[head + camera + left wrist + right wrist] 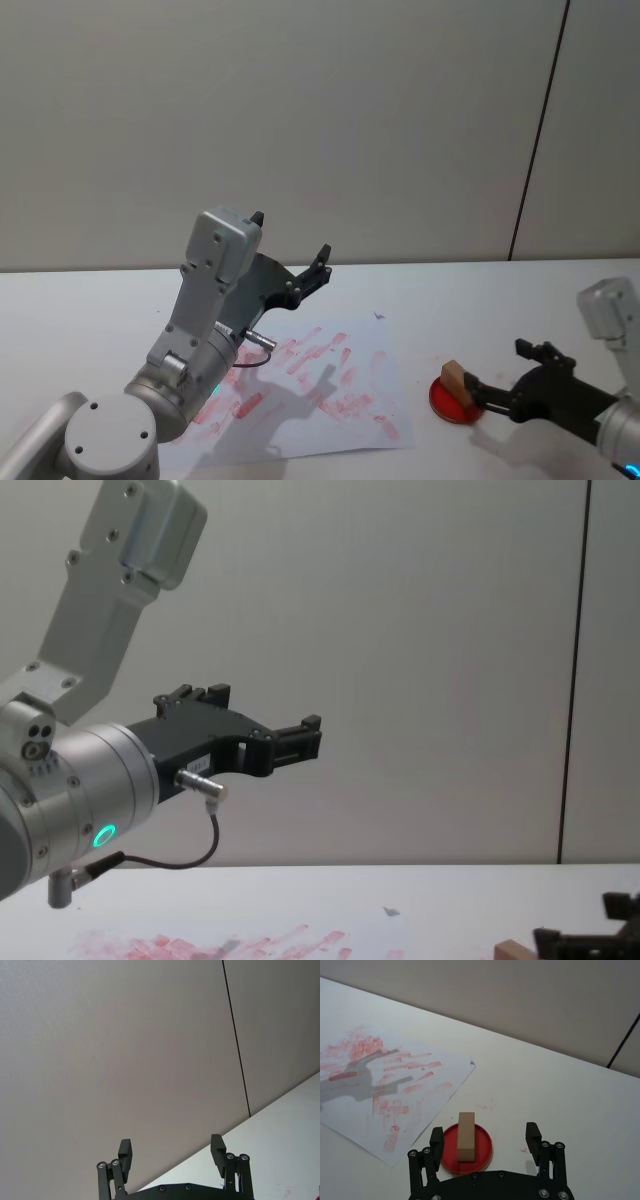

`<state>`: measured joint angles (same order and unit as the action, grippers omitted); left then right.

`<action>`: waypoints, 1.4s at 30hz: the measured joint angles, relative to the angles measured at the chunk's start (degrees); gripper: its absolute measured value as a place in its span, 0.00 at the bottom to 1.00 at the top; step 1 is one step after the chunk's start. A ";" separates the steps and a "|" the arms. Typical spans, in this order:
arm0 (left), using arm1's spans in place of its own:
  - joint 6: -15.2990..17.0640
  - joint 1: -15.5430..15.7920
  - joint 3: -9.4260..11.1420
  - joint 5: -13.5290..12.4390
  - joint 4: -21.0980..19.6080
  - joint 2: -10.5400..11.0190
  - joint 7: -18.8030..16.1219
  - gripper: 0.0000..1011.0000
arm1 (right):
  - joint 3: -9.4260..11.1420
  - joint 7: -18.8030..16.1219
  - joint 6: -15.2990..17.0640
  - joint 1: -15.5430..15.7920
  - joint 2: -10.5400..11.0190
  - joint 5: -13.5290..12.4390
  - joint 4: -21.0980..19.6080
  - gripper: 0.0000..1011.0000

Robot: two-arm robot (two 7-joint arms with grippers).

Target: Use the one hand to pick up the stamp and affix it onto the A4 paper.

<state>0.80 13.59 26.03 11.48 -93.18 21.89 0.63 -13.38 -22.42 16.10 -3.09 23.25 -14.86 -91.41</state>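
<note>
The stamp [455, 379] is a small light-brown wooden block standing on a round red ink pad [441, 402] to the right of the A4 paper [330, 415]. The paper lies flat and is smeared with red prints. My right gripper [497, 371] is low over the table and open. Its fingers are still short of the stamp [466, 1136], not touching it, and the block is nearer one finger [437, 1138]. My left gripper [290, 238] is raised high above the paper, open and holding nothing, pointing toward the wall.
The white table [500, 290] runs back to a plain grey wall with a dark vertical seam [535, 130]. The left arm casts a shadow on the paper [355, 1077]. Faint red specks mark the table [524, 1150] beside the pad [483, 1146].
</note>
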 joint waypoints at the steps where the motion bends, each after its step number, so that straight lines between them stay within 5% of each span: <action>1: 0.00 0.00 0.00 0.00 0.00 0.00 0.00 0.99 | -0.16 -0.08 0.04 -0.20 -0.16 0.16 0.25 0.99; 29: 0.00 0.00 0.00 0.00 0.00 0.00 0.00 0.99 | -4.16 1.30 3.05 -5.15 -5.42 5.68 7.04 0.98; 42: 0.00 0.00 0.00 0.00 0.00 0.00 0.00 0.99 | -4.71 1.86 3.32 -5.91 -6.26 6.34 8.16 0.62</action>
<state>0.80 13.59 26.03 11.48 -93.18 21.89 0.63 -18.09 -20.56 19.42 -8.99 16.99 -8.52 -83.24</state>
